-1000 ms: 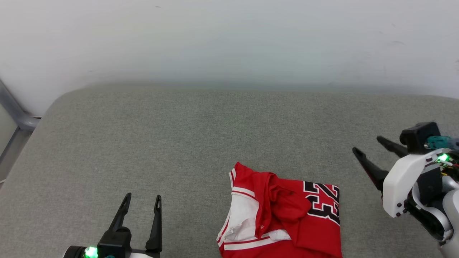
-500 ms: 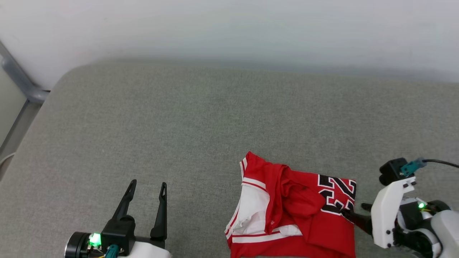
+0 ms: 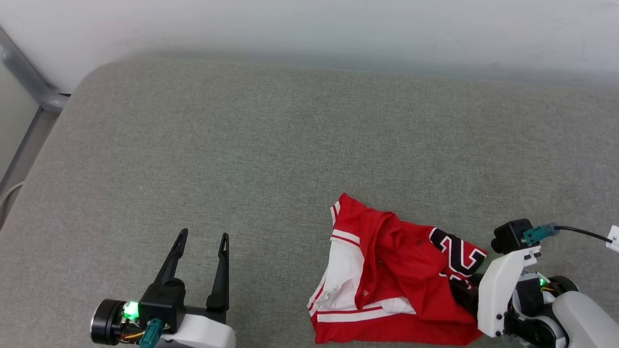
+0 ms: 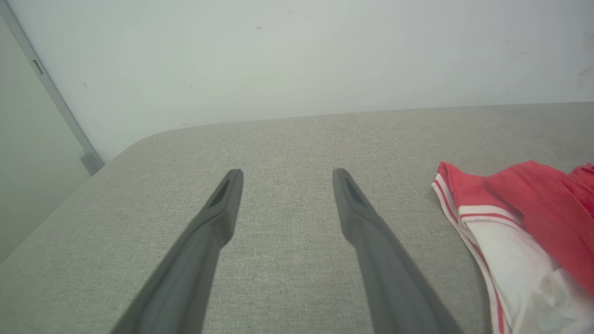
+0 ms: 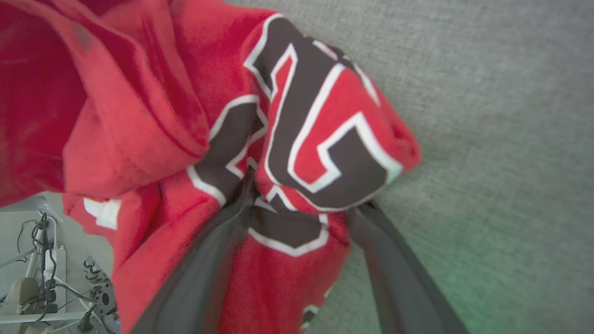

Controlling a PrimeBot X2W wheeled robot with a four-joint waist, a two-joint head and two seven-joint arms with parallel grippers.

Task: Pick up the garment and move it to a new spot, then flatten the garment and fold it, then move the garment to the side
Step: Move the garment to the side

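Observation:
The garment (image 3: 391, 275), red with a white sleeve and black white-outlined numerals, lies crumpled near the front edge of the grey cushion (image 3: 290, 145). My right gripper (image 3: 463, 292) is pushed into its right edge, and the cloth hides the fingertips. In the right wrist view the right gripper (image 5: 304, 199) stands open with its jaws wide apart, and the bunched numeral part of the garment (image 5: 320, 139) sits between and over them. My left gripper (image 3: 203, 235) is open and empty, well left of the garment. In the left wrist view the left gripper (image 4: 287, 174) hovers over bare cushion, with the garment (image 4: 510, 218) at right.
A white wall (image 3: 309, 29) backs the cushion. A grey metal frame (image 3: 29, 82) runs along the left edge. Past the cushion's front edge, the right wrist view shows floor with cables and a power strip (image 5: 41, 278).
The right gripper dropped from above the cushion's right side and moved left into the garment's right edge, which is lifted and bunched. The head camera shifted. The left gripper stayed open in place.

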